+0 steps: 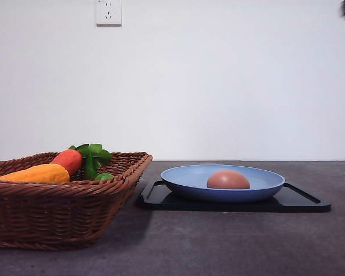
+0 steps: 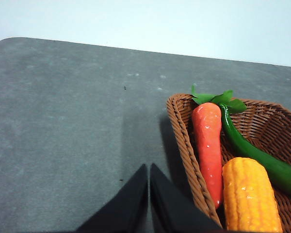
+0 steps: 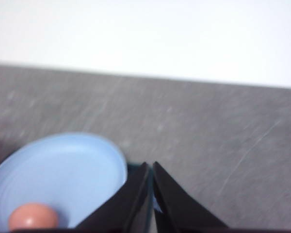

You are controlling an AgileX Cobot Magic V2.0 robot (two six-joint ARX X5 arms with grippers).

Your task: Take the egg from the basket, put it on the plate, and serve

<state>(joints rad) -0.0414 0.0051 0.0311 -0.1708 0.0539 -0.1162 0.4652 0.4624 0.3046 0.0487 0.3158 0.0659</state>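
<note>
The brownish-pink egg [image 1: 228, 180] lies in the light-blue plate [image 1: 184, 178], which rests on a flat black tray [image 1: 302, 201] right of the wicker basket [image 1: 57, 213]. In the right wrist view the egg [image 3: 33, 217] sits low in the plate [image 3: 72, 170], and my right gripper [image 3: 150, 167] is shut and empty above the plate's rim and the tray edge. In the left wrist view my left gripper [image 2: 149, 167] is shut with nothing in it, over bare table just outside the basket's braided rim [image 2: 182, 136].
The basket holds an orange-red carrot toy [image 2: 208, 145], a yellow corn cob [image 2: 250, 194] and a long green pepper [image 2: 254, 153]. Dark grey table [image 1: 218, 241] stretches in front of the tray. A white wall with a socket [image 1: 108, 11] stands behind.
</note>
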